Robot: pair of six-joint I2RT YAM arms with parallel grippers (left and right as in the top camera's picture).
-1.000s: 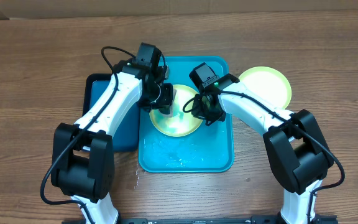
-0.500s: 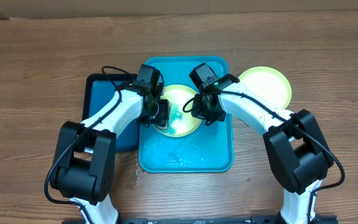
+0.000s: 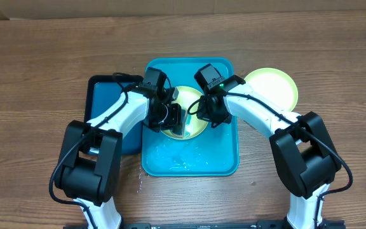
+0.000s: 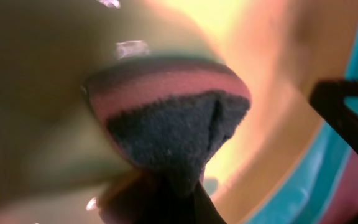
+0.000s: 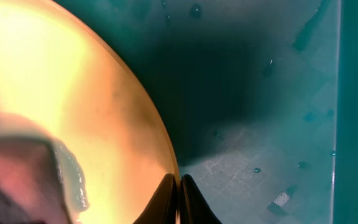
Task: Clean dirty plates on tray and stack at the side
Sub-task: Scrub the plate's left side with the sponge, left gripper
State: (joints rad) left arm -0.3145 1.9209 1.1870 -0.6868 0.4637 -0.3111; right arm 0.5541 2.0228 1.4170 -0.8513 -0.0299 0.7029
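A pale yellow-green plate [image 3: 192, 126] stands tilted over the turquoise tray [image 3: 192, 162]. My right gripper [image 3: 203, 114] is shut on its right rim; in the right wrist view the two fingertips [image 5: 168, 194] pinch the edge of the plate [image 5: 61, 87] above the wet tray floor [image 5: 266, 99]. My left gripper [image 3: 176, 121] is shut on a pink sponge with a dark scouring face [image 4: 166, 118], pressed against the plate's inner face [image 4: 272, 56]. A second yellow-green plate [image 3: 273, 86] lies flat on the table, right of the tray.
A smaller dark-blue tray [image 3: 103, 111] lies left of the turquoise one, under my left arm. Water drops and foam sit on the turquoise tray's near half [image 3: 183, 159]. Bare wooden table [image 3: 43, 63] surrounds everything.
My left gripper has moved the sponge rightward and toward the near side across the plate's face. The right gripper and the plate it holds have stayed in place.
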